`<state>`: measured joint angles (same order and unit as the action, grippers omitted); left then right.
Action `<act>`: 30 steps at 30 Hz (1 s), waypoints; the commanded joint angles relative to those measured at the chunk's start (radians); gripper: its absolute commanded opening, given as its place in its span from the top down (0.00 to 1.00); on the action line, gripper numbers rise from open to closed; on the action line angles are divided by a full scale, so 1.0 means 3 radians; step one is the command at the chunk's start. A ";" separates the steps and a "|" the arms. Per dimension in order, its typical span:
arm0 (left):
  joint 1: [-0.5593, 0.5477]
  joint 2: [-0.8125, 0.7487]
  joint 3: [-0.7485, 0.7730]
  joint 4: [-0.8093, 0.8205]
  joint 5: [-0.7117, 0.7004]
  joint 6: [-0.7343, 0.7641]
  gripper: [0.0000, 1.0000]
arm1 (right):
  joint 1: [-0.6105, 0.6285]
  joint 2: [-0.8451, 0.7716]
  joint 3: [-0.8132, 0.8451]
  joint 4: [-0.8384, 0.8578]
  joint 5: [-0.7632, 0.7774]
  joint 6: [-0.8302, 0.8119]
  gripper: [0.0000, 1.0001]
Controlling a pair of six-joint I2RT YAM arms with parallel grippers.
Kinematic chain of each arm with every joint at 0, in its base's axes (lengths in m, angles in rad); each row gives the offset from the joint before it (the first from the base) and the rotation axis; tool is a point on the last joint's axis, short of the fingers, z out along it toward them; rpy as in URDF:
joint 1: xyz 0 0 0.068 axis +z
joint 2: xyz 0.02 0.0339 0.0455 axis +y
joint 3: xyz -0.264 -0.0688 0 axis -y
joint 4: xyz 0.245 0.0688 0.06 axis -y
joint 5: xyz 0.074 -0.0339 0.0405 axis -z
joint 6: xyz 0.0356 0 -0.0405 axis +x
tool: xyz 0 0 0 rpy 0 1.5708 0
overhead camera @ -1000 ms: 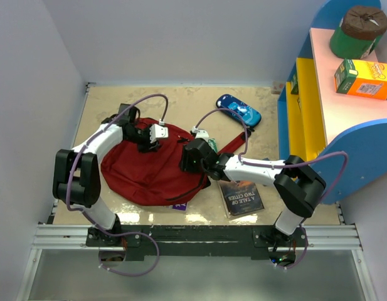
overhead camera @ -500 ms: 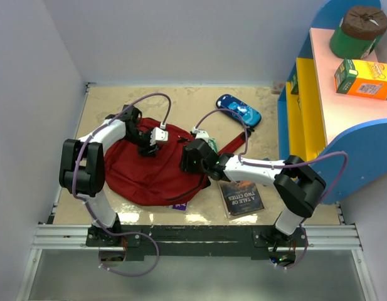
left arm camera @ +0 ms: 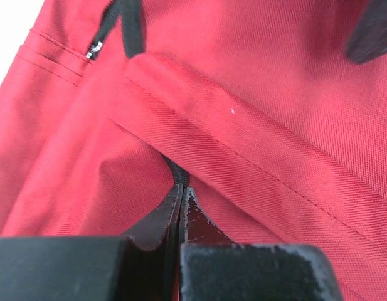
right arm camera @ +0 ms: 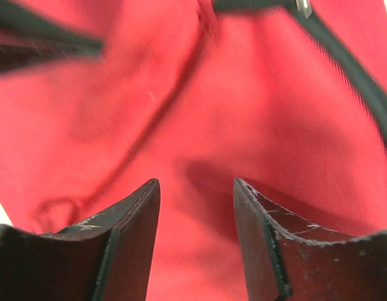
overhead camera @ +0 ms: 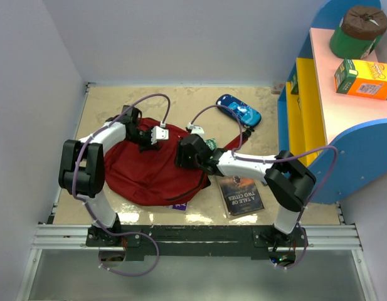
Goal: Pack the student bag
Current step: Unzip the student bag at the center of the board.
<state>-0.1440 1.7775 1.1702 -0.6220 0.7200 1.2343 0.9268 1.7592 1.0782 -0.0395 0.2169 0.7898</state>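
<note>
Top view: student bag [overhead camera: 143, 172], centre-left of frame, under both arms. Book [overhead camera: 241, 195], lower centre-right, reads "A TALE OF TWO CITIES".
Left wrist: left gripper [left arm camera: 181, 210] pinched together, apparently on the black zipper [left arm camera: 174, 169].
Right wrist: right gripper [right arm camera: 196, 207] spread apart above red fabric.
Handling: keep 1 steady pinch and pull along the seam.

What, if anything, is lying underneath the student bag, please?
A small purplish corner pokes out from under the near edge of the student bag; the rest is covered, so I cannot identify it.
</note>
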 commanded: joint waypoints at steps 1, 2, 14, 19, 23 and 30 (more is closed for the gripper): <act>-0.0001 -0.0167 -0.0132 0.0100 0.0003 0.0002 1.00 | -0.0093 0.0088 0.0419 0.0065 0.0075 -0.0040 0.45; -0.0001 -0.0183 -0.0152 0.0105 -0.0002 0.0002 1.00 | -0.0108 0.0164 0.0470 0.0070 0.0080 -0.0035 0.44; -0.0001 -0.0617 -0.0582 0.0677 0.0141 -0.0397 1.00 | -0.0395 0.0752 0.0931 0.0178 0.0121 0.0133 0.45; -0.0001 -0.0607 -0.0654 0.0713 0.0131 -0.0428 1.00 | -0.0395 0.0839 0.0977 0.0295 0.0070 0.0195 0.45; 0.0004 -0.0602 -0.0674 0.0774 0.0095 -0.0438 1.00 | -0.0395 0.0880 0.1003 0.0367 0.0034 0.0266 0.47; 0.0005 -0.0658 -0.0710 0.0856 0.0049 -0.0494 1.00 | -0.0339 0.0998 0.1090 0.0413 -0.0048 0.0338 0.61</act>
<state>-0.1440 1.6123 0.9672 -0.4122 0.7174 1.1007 0.8078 2.0438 1.3640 0.0490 0.2127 0.8570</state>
